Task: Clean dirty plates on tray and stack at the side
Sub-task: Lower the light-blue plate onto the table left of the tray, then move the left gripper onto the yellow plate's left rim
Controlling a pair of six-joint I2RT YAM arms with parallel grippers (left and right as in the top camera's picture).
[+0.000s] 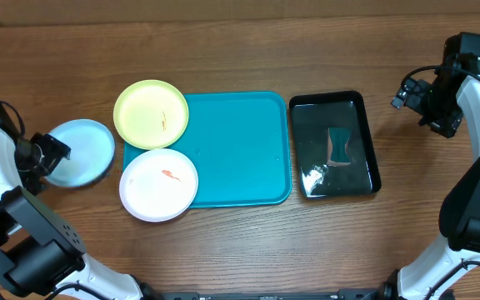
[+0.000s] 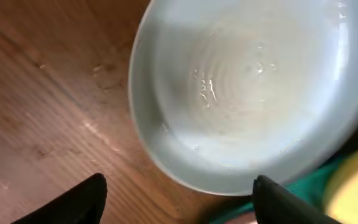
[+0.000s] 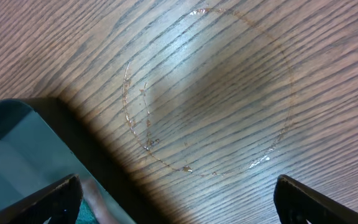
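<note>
Your left tool (image 2: 176,202) stands wide by the pale blue plate (image 1: 86,150), which lies on the bench (image 1: 240,250) at frame left, off the tray (image 1: 240,142). Your right tool (image 3: 179,199) is wide too, and empty. The side stack is started, I judge. Next you must grasp the pale blue plate.

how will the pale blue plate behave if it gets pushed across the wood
The pale blue plate likely slides rather than rolls or tips, since it lies flat and low on the table. Its glossy, wet-looking inside suggests a slippery pinch. It looks thin and shallow, so probably light.
</note>
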